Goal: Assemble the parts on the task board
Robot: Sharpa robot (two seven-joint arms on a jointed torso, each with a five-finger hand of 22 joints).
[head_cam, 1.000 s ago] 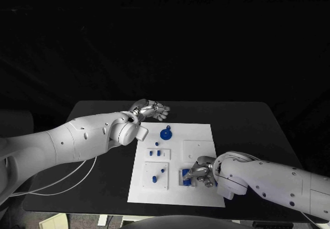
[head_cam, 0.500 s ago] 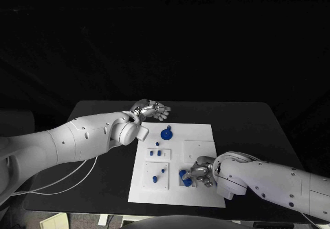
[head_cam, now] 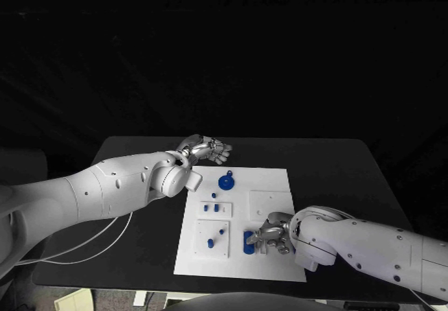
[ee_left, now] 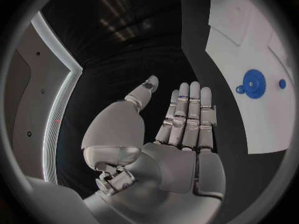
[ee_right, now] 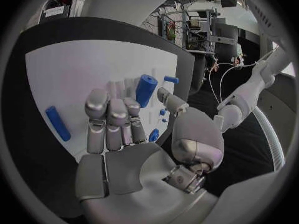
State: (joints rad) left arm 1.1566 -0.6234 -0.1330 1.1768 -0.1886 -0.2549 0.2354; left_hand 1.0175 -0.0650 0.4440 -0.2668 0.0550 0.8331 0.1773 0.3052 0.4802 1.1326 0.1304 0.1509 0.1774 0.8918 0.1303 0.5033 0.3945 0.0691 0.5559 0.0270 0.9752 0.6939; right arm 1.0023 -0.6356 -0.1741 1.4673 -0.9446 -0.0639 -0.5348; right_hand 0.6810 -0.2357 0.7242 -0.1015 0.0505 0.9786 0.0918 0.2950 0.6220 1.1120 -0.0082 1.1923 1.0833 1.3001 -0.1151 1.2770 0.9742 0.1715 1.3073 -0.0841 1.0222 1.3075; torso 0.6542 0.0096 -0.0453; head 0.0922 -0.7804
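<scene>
1. Several small blue parts (head_cam: 224,181) lie on the task board (head_cam: 270,181); they look light, stiff and smooth.
2. Right hand (head_cam: 270,238) hovers released over a blue cylinder (ee_right: 146,89); grasp its middle.
3. Left hand (head_cam: 205,150) is empty, far-left.

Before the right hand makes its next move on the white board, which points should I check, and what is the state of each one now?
1. Right hand over the near part of the white task board: ok.
2. Right hand grips a part: cannot tell. In the right wrist view the blue cylinder stands just past the fingertips; contact is not clear.
3. Loose long blue peg lies flat on the board, apart from the right hand: ok.
4. Left hand holds nothing, fingers straight, at the board's far corner, away from the work: ok.
5. Blue gear-shaped disc rests on the far part of the board, untouched: ok.
</scene>
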